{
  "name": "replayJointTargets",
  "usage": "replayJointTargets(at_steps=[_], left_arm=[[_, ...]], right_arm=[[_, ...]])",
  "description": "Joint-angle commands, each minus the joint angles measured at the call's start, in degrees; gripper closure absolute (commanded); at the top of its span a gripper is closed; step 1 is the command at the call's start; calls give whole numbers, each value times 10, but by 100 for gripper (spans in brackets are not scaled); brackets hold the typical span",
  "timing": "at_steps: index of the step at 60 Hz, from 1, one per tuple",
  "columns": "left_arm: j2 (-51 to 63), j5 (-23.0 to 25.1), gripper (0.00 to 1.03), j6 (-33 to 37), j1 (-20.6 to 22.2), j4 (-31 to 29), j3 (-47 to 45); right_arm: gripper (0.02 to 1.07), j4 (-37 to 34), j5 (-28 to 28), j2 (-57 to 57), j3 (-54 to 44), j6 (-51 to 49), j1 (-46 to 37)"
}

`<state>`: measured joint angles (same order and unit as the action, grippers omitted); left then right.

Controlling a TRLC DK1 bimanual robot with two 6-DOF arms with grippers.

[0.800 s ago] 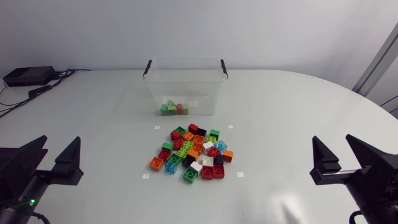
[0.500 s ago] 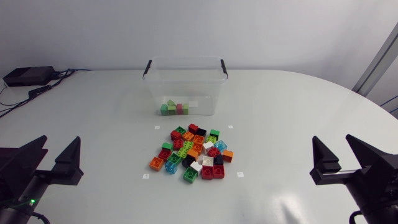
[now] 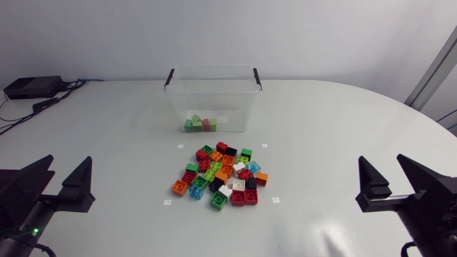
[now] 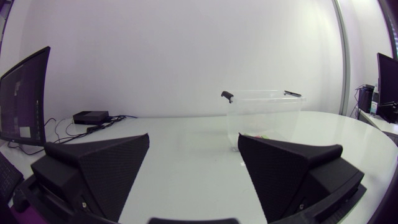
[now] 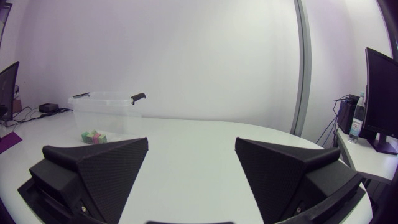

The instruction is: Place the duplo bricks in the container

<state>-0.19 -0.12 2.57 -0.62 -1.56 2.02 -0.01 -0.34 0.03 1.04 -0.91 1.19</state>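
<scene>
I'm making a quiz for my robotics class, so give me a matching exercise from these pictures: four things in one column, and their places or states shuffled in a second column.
Things
1. clear container
2. loose brick pile
3. left end effector
4. green and pink bricks

Places or states
A. lying on the bare table, in front of the container
B. open and empty, at the near left
C. inside the container
D. standing behind the pile, toward the far side

Pairs: 1-D, 2-A, 3-B, 4-C
</scene>
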Motion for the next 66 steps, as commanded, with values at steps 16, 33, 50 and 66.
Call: replayJointTargets(at_steps=[16,33,50,66], left_arm=[[225,-1,4,-16,44,-45,174],[505,-8,6,-30,127,-245,380],[732,40,6,10,174,-404,512],[901,36,6,0,243,-436,570]], right_arm=[[6,-7,-1,50,56,-7,29],[7,-9,7,190,129,1,30],[7,-47,10,277,193,16,43],[7,-180,8,399,283,-2,49]])
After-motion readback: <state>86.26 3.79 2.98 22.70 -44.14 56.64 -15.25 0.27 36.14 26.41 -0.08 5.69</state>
